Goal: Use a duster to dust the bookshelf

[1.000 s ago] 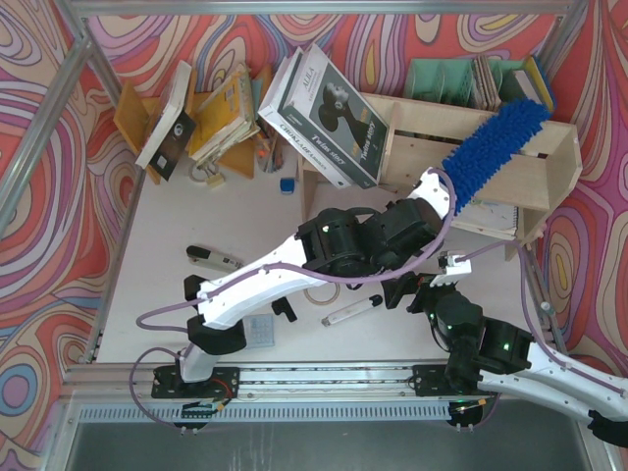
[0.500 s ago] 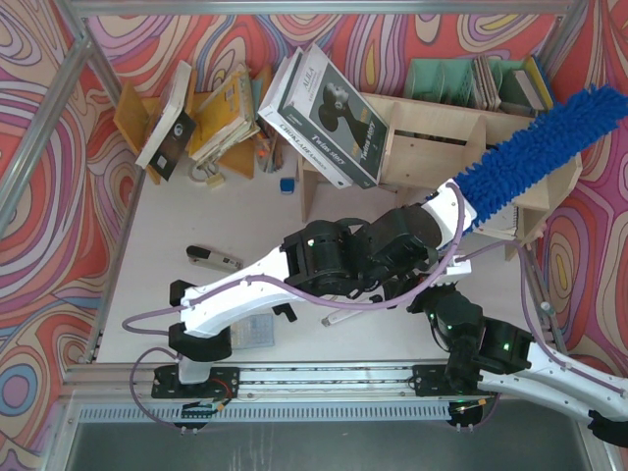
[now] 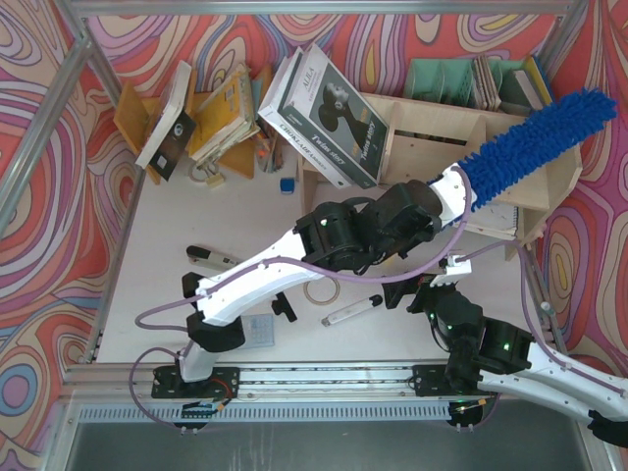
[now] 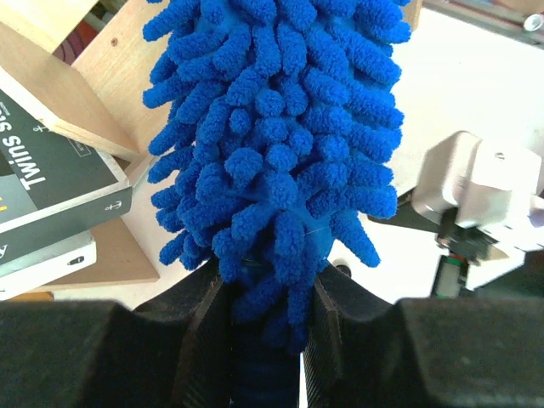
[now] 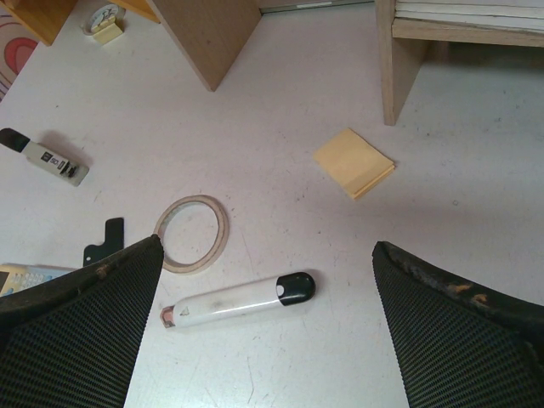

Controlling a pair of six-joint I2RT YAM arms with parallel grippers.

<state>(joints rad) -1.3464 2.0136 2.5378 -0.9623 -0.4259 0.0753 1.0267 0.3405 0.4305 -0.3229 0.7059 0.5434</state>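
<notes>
My left gripper [image 3: 459,188] [image 4: 263,299] is shut on the handle end of the fluffy blue duster [image 3: 538,132] [image 4: 272,127]. The duster slants up to the right, over the right end of the plywood bookshelf [image 3: 422,147] [image 4: 110,76]. Its tip reaches past the shelf's rounded end panel. I cannot tell whether the fibres touch the wood. My right gripper [image 3: 424,292] [image 5: 265,248] hangs open low over the table in front of the bookshelf, nothing between its fingers. Two shelf legs show ahead of it.
A white-and-black marker pen [image 5: 238,299] [image 3: 351,310], a tape ring [image 5: 192,233] and a yellow note pad [image 5: 354,162] lie under the right gripper. A black box [image 3: 329,113] leans on the shelf's left end. A teal organizer [image 3: 442,78] stands behind; an orange book rack [image 3: 137,113] far left.
The left arm has swung the duster's tip out past the shelf's right end, then slightly back. The right arm has not moved.
</notes>
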